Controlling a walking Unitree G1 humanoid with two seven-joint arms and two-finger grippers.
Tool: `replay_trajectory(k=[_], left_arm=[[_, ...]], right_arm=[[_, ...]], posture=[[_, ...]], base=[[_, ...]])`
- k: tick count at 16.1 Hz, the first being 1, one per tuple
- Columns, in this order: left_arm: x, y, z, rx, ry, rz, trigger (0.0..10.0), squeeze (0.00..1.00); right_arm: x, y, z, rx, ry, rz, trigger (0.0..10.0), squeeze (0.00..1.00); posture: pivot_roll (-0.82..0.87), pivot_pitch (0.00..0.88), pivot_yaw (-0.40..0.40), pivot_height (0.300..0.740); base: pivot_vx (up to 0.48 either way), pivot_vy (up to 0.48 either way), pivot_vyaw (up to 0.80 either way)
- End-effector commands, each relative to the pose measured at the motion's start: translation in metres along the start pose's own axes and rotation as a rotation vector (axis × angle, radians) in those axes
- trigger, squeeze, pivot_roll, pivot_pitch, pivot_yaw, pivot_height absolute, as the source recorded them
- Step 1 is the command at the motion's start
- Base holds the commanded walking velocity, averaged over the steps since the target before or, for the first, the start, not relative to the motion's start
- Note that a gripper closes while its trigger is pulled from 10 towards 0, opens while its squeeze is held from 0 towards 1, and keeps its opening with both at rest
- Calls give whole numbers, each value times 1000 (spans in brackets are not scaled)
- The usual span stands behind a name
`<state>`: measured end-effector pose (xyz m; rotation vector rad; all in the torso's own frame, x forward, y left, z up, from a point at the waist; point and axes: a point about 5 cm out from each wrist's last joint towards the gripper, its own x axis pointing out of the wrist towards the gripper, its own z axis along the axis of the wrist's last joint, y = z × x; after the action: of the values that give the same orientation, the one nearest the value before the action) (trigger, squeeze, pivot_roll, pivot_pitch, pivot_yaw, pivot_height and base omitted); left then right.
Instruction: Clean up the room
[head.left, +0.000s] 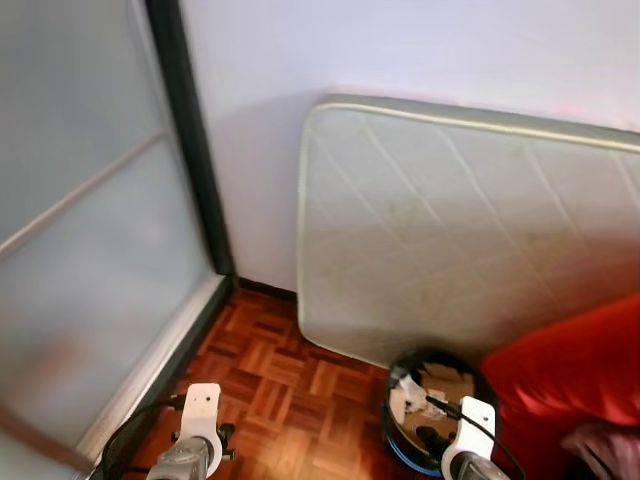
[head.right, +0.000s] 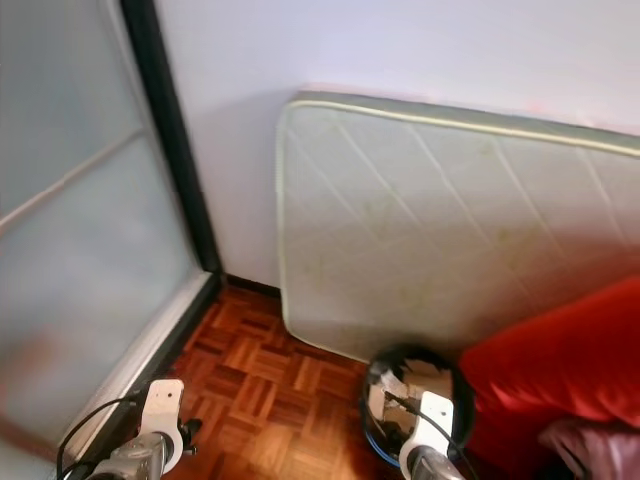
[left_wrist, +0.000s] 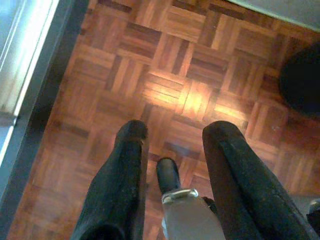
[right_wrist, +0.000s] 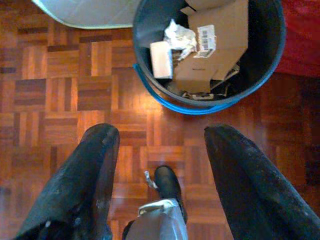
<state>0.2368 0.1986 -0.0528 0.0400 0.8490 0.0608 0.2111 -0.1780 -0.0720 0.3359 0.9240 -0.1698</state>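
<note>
Glass door: a frosted sliding panel (head.left: 70, 250) with a dark frame runs along the left edge of the room, its track meeting the floor.
Floor: reddish wood parquet (head.left: 270, 370), bare between the door track and the bin.
Left gripper: (left_wrist: 172, 150) hangs low over bare parquet near the door track, fingers spread wide with nothing between them.
Mattress: a pale quilted mattress (head.left: 450, 230) stands on edge against the white wall, its lower corner just behind the bin.
Bin: a dark round waste bin (right_wrist: 270, 60) with a blue band sits on the parquet at the foot of the mattress, touching a red cover (head.left: 580, 370) on its right side.
Bin contents: cardboard box pieces (right_wrist: 220, 40) and crumpled white paper (right_wrist: 175, 35) lie inside.
Right gripper: (right_wrist: 160, 145) hovers just short of the bin rim, fingers wide apart and empty.
Step in hand: probably between items, both grippers free.
Next move: likely turning to search the room for loose rubbish to bring here.
</note>
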Motion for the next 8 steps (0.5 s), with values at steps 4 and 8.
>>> replay_trajectory(k=[4, 8], left_arm=[[-1, 2, -4, 13, 22, -2, 10000, 0], [-1, 2, -6, 22, 27, -5, 10000, 0]], right_arm=[[0, -1, 0, -21, 7, -7, 10000, 0], [0, -1, -2, -25, 10, -4, 10000, 0]], posture=[[32, 0, -54, 740], [32, 0, -52, 740]], base=[[0, -319, -800], [0, 0, -800]])
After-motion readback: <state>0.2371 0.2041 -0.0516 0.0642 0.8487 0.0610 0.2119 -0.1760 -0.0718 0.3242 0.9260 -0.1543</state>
